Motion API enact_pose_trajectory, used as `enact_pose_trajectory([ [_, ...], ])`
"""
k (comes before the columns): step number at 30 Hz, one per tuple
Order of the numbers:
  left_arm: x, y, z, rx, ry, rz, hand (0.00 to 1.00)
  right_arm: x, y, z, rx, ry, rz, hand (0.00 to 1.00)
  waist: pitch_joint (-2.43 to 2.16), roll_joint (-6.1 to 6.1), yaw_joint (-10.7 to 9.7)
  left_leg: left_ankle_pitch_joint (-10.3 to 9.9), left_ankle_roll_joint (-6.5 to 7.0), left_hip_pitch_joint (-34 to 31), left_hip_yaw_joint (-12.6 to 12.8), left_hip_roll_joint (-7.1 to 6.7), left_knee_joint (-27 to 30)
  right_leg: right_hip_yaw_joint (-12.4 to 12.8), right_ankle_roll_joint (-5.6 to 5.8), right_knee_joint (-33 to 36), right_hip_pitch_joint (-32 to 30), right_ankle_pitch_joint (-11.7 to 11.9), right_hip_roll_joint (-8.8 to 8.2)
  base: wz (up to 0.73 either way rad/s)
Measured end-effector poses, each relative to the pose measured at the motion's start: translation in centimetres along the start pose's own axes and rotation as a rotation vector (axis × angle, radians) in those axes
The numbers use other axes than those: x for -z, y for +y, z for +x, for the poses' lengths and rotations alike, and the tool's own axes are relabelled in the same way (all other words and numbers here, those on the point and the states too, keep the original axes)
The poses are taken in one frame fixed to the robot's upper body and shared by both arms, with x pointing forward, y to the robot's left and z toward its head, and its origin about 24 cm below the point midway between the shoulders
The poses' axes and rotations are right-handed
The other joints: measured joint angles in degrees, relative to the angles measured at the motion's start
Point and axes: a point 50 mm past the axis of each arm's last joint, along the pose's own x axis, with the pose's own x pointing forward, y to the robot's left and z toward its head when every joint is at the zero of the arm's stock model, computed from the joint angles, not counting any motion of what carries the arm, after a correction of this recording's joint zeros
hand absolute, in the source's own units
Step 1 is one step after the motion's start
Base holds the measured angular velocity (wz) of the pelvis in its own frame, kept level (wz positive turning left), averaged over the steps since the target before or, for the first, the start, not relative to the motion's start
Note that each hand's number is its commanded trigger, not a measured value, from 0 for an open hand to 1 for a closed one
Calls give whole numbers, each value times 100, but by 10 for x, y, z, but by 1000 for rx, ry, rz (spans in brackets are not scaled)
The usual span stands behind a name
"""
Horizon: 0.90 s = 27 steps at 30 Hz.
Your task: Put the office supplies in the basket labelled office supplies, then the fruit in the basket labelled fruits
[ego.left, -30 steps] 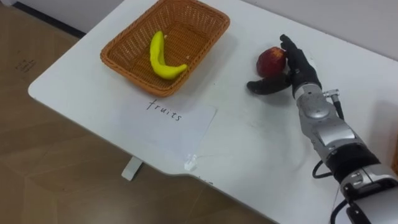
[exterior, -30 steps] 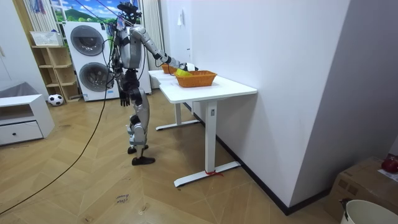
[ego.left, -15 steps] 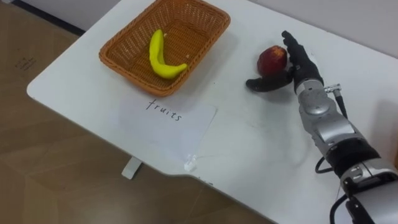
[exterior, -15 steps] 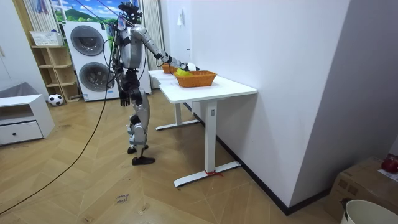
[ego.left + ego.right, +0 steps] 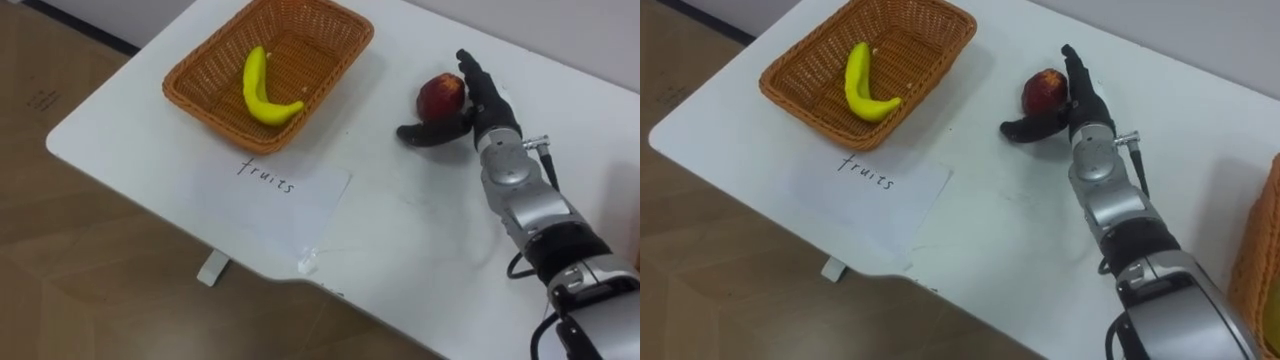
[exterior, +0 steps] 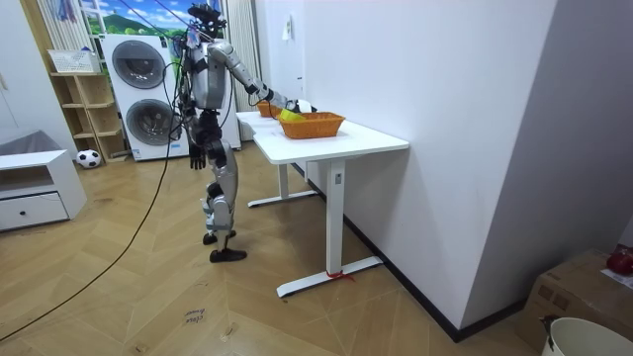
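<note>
A red apple lies on the white table, right of the wicker fruit basket. A yellow banana rests inside that basket. My right hand is open beside the apple: straight fingers stand along its right side and the thumb reaches under its near side. Whether they touch the apple I cannot tell. In the room view my left hand hangs at my side, too small to read.
A paper sheet marked for fruits lies in front of the basket near the table's front edge. A second wicker basket stands at the far right. In the room view I stand at the table's long side, with washing machines behind me.
</note>
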Motion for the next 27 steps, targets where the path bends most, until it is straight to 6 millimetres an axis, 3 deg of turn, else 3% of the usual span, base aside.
enact_pose_trajectory([
  [2,0,0,0,-1,-1,-2,0,-1,-1,0,-9,-2,-2,100,-9,-25,5,0,0,-15,3,4,-8,-1,0,4,-25,0,5,0],
  [14,-1,8,1,-21,-14,3,0,-4,-19,6,14,-4,-36,100,10,-75,11,4,-7,-16,14,-6,8,0,0,-11,-27,0,7,0],
  [27,-2,15,2,-58,-22,8,0,1,-13,5,-48,17,-17,100,27,-92,20,4,-7,79,4,3,2,-63,0,-18,91,0,7,1],
])
